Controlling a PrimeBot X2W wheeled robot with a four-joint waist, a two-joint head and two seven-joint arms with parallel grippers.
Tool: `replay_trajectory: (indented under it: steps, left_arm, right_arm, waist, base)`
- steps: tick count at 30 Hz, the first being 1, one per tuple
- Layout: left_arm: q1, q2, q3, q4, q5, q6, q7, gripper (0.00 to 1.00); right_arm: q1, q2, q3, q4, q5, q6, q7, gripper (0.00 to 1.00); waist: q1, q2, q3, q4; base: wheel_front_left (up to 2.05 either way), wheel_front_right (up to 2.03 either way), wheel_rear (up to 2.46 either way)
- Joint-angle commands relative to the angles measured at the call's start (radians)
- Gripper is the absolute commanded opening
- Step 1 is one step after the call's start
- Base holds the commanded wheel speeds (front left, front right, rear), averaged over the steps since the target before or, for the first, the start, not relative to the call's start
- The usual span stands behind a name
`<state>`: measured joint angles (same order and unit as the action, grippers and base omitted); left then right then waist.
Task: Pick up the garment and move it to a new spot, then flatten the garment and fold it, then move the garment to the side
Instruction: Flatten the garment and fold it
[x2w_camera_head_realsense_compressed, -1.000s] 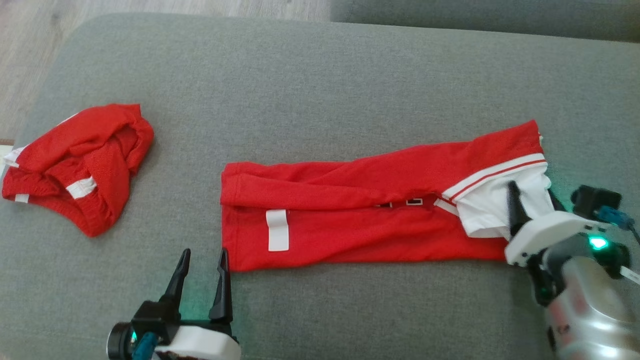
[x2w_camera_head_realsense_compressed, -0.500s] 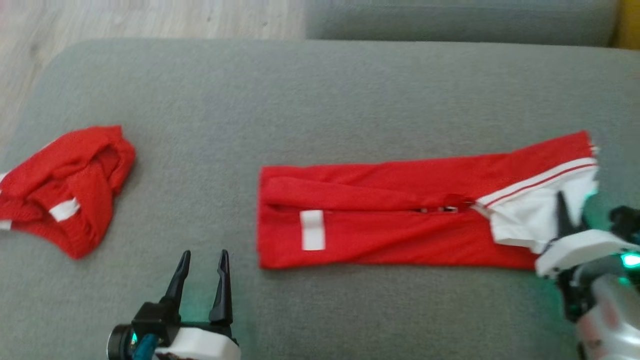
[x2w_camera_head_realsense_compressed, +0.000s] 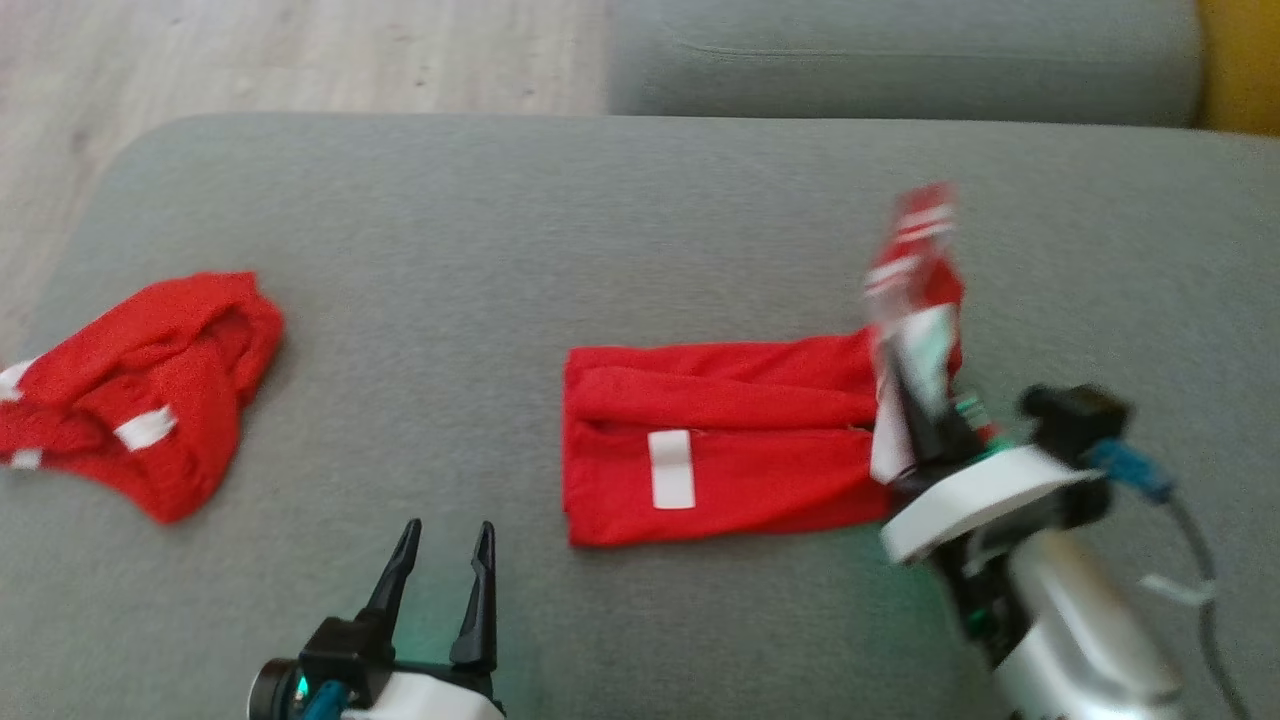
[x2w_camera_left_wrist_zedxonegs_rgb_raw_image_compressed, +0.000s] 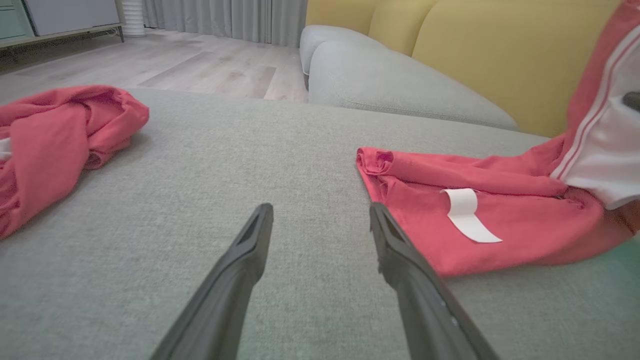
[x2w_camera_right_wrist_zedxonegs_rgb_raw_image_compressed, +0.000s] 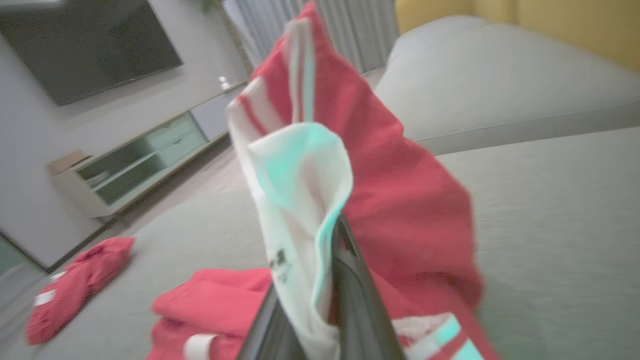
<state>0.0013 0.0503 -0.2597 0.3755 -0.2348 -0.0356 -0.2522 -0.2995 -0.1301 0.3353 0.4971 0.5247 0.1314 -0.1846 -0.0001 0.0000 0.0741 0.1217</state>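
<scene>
The right gripper (x2w_camera_head_realsense_compressed: 905, 395) is clamping shut on the white, striped end of the red garment (x2w_camera_head_realsense_compressed: 720, 440) and holding that end up above the grey sofa cushion (x2w_camera_head_realsense_compressed: 600, 220). From the pinch, the cloth is dropping and trailing away toward the robot's left. There the rest is lying flat as a long, narrow band, already doubled lengthwise, with a white label (x2w_camera_head_realsense_compressed: 671, 468) on top. The raised end is looking crumpled: red outside, white inside, with white stripes near its edge.

The left gripper (x2w_camera_head_realsense_compressed: 448, 535) is hovering low over the cushion with its jaws wide and empty, just beside the band's near corner.

The moving and flattening seem done, and the folding seems partway. The held end probably needs laying over the flat part, and then the bundle needs shifting aside. A second red garment (x2w_camera_head_realsense_compressed: 140, 380) is lying bunched well beyond the left gripper.
</scene>
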Motion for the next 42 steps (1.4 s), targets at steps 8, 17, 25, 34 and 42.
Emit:
replay_trajectory:
  steps: [8, 17, 25, 34, 42]
  left_arm:
    - [-0.02, 0.0, 0.013, -0.015, 0.015, -0.001, -0.01, 1.0]
    - [-0.013, 0.0, 0.032, -0.018, 0.007, 0.01, -0.01, 1.0]
    - [-0.013, 0.0, 0.076, -0.042, 0.011, 0.018, -0.01, 1.0]
    - [-0.022, 0.0, 0.112, -0.056, 0.026, 0.023, -0.01, 1.0]
    - [0.036, 0.0, 0.133, -0.081, 0.033, 0.026, -0.01, 1.0]
  right_arm:
    - [-0.017, 0.055, 0.11, -0.046, 0.091, -0.001, 0.05, 0.0]
    - [-0.064, 0.077, 0.131, 0.008, 0.106, -0.001, -0.012, 1.0]
    - [-0.027, 0.051, -0.055, 0.032, -0.029, -0.001, -0.075, 1.0]
    - [0.101, 0.062, -0.291, -0.042, -0.242, -0.001, -0.077, 1.0]
    - [0.231, 0.079, -0.356, -0.1, -0.347, -0.001, -0.077, 1.0]
  waist:
    - [0.0001, 0.0, 0.008, 0.155]
    - [0.0001, 0.0, 0.011, 0.204]
    - [0.0001, 0.0, -0.018, 0.104]
    - [0.0001, 0.0, -0.047, 0.018]
    - [0.0001, 0.0, -0.087, -0.025]
  base:
    - [0.0, 0.0, 0.0]
    - [0.0, 0.0, 0.0]
    - [0.0, 0.0, 0.0]
    - [0.0, 0.0, 0.0]
    - [0.0, 0.0, 0.0]
